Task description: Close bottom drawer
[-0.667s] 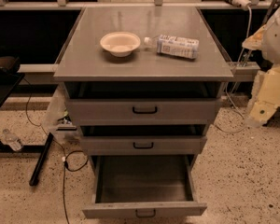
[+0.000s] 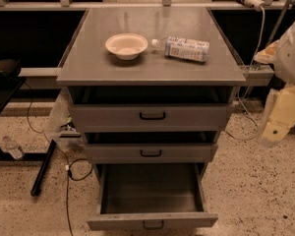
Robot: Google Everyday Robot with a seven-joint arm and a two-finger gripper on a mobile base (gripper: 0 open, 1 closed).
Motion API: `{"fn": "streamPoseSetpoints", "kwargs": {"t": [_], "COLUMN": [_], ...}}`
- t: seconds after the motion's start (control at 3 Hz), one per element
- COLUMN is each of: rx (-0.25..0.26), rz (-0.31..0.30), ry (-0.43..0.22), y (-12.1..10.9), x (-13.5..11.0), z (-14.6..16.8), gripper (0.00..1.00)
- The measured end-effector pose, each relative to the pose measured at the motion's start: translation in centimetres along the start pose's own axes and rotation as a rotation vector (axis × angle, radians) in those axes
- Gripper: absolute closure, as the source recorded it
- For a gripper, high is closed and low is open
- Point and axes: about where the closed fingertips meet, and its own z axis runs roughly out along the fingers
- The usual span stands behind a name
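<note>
From the one camera view, my main worry is the approach. The cream-coloured claw point(image 2: 276, 124) hangs at the right edge of the scene, well apart from the cabinet and higher than the bench top. Its fingers are apart. It has to come down and around to the near side. A path straight in from the right would likely clip the jutting right corner of the grey metal bottom drawer point(image 2: 152, 219) or knock the mid-sized grey middle drawer front point(image 2: 196, 153).

A push landing off-centre could skew the drawer on its runners and jam it partway. The panel also sits at the very near edge of the view, so I judge the contact point may be hard to watch.

A hard shove could shake the cabinet. The clear plastic bottle point(image 2: 184, 48) lies on its side on the grey bench point(image 2: 88, 65), just beside the shallow cream bowl point(image 2: 126, 45), and it might roll.

The drawer is the lowest of three and is pulled far out toward the camera. Its deep grey tray looks bare inside. The front panel is short and narrow, with a small black curved handle point(image 2: 153, 224) at its middle.
</note>
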Motion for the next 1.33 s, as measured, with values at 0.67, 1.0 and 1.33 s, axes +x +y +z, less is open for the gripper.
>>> {"fn": "streamPoseSetpoints", "kwargs": {"t": [0.67, 1.0, 1.33], "rx": [0.000, 0.021, 0.044], "rz": [0.018, 0.046, 0.090], "ry": [-0.057, -0.120, -0.196], "y": [4.9, 6.6, 6.1], "x": [4.1, 6.1, 7.5], "z": [7.8, 12.4, 16.7], "gripper": [0.19, 0.42, 0.65]}}
